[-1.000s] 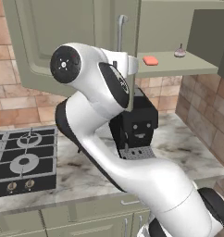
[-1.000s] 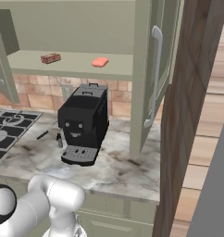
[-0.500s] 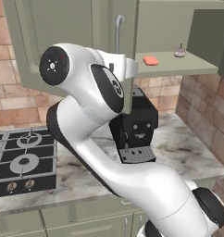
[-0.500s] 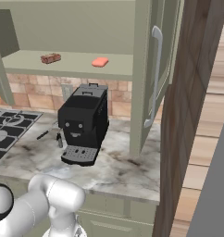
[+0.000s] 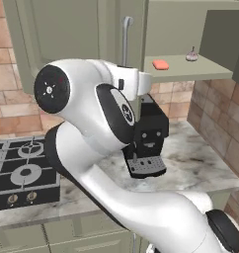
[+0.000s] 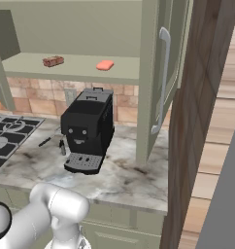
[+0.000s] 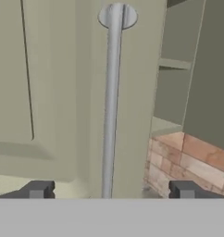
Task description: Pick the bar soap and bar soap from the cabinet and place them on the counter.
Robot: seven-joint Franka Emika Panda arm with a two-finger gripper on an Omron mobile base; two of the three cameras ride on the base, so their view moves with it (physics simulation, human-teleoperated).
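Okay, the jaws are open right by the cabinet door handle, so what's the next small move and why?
Probably back the gripper away from the silver bar handle, then swing toward the open shelf. The jaws stand wide with the handle between them, ungripped, and the cabinet already looks open. The coral-red bar soap and orange-brown bar soap both sit on the shelf, none on the counter.

Black coffee machine (image 6: 88,127), gas hob (image 5: 22,170)

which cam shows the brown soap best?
Right base view: the brown soap lies unobstructed on the cabinet shelf, left of the red soap. In the left base view the cabinet door covers that stretch of shelf. The hand view faces a door handle.
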